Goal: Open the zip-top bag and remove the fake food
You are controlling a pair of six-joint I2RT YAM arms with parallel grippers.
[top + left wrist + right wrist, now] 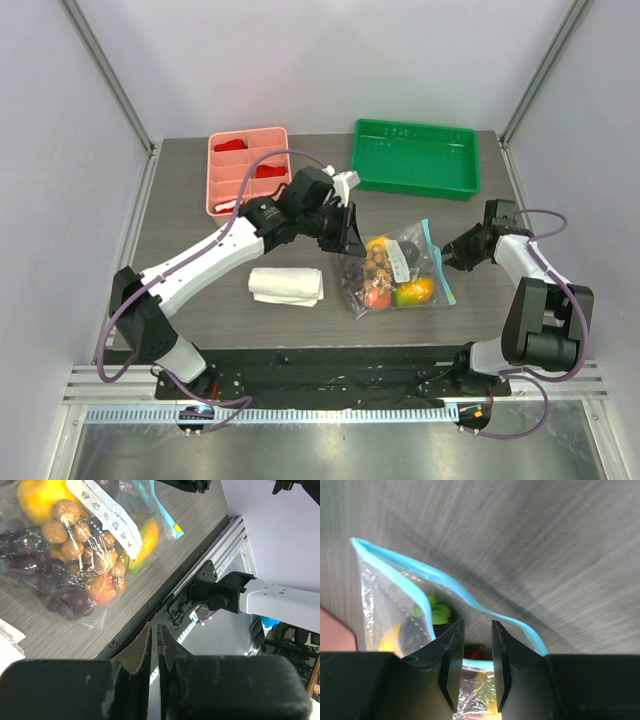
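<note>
Bag (395, 272) lies flat on counter (180, 205), food (382, 268) all inside, zip strip (420, 566) along its right edge. Right hand (446, 255) is at that strip, fingers slightly apart with tips right at it. The strip bows up there, so the mouth looks partly parted; can't tell if a lip sits between the fingers. Left hand (343, 232) is high above the bag's far-left corner, fingers together on nothing, and in the wrist view its tips are off the plastic. Step, as I judge it: get the mouth open. To do it well, the right should pinch one lip only, not both. The left should pin the bag's body or take the other lip so the bag doesn't slide. Pull apart slowly and low, since the film is slick and the lumpy food may roll out. Room: cloth (287, 286) is left of the bag, near but apart. Pink tray (213, 185) and green tray (415, 188) are beyond the bag, the green one close to it. The counter's near edge is close on the bag's near side and its right edge is close beyond the right hand. Best room is to the bag's right.
</note>
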